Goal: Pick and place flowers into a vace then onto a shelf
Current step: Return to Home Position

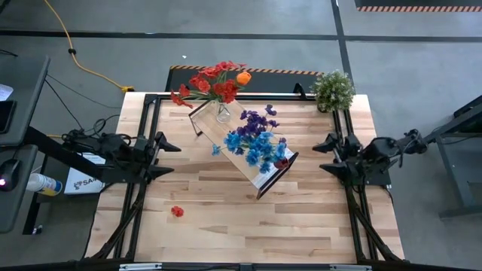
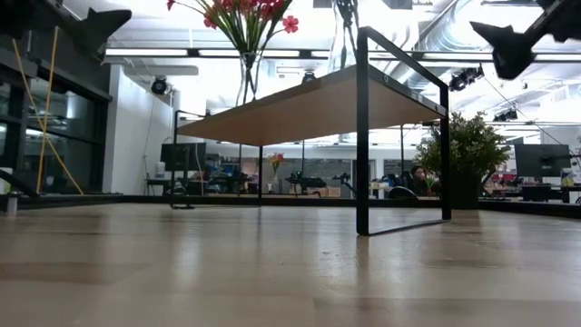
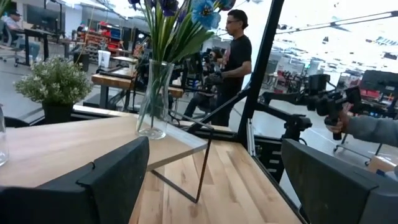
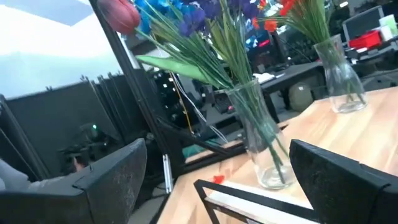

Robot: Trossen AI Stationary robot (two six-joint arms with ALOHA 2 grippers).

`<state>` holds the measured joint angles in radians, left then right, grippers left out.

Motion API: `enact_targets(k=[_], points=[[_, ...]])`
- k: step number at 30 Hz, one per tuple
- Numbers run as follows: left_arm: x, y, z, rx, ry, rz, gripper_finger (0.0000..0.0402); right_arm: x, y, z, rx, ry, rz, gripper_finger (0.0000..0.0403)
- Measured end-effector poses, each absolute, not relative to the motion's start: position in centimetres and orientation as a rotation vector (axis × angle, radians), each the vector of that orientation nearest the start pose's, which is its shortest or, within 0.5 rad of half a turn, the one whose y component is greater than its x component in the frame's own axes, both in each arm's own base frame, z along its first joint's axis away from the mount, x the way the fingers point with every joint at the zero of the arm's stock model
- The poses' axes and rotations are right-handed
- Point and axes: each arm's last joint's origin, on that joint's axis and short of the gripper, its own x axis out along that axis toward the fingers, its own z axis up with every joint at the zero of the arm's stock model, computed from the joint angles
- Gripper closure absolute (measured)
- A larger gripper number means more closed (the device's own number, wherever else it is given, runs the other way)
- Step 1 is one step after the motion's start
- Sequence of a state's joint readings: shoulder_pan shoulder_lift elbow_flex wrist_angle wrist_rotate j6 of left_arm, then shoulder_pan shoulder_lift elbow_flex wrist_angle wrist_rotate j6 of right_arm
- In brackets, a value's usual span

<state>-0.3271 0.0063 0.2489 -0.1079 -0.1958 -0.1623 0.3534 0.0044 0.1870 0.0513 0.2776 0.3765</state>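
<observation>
**Flowers on the shelf, claws clear**

I see the flowers (image 1: 256, 139) in clear glass on the light-wood, black-framed shelf (image 1: 226, 135) mid-desk. Reds and orange fill one vase (image 1: 223, 114), blues and purples the second vase (image 3: 154, 99). One red bloom (image 1: 177, 211) lies loose on the planked desk (image 1: 226, 241). The left claw (image 1: 172, 159) and right claw (image 1: 319, 156) hover either side, both spread wide, gripping nothing.

Overhead, table-level, two wrist views, shelf (image 1: 213, 129) shared

Grey floor (image 1: 407, 68); cluttered desks (image 3: 115, 78) beyond; ceiling ducts (image 2: 427, 23) overhead
</observation>
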Motion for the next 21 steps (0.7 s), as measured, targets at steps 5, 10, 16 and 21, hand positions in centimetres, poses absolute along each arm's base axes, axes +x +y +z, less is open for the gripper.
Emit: enact_targets(k=[5, 10, 16, 21], points=[[7.3, -1.9, 23.5, -0.196, -0.112, -0.150, 0.0004, 8.5, 2.4, 20.9, 0.473, -0.260, 0.151, 0.0022], [7.3, -1.9, 23.3, -0.188, -0.093, -0.151, 0.0004, 8.6, 2.4, 20.4, 0.488, -0.246, 0.156, 0.0022], [7.3, -1.9, 22.9, -0.178, -0.057, -0.149, 0.0004, 8.7, 2.5, 20.0, 0.485, -0.204, 0.150, 0.0022], [7.3, -1.9, 22.3, -0.162, 0.002, -0.139, 0.0004, 8.7, 2.5, 20.0, 0.471, -0.203, 0.157, 0.0022]])
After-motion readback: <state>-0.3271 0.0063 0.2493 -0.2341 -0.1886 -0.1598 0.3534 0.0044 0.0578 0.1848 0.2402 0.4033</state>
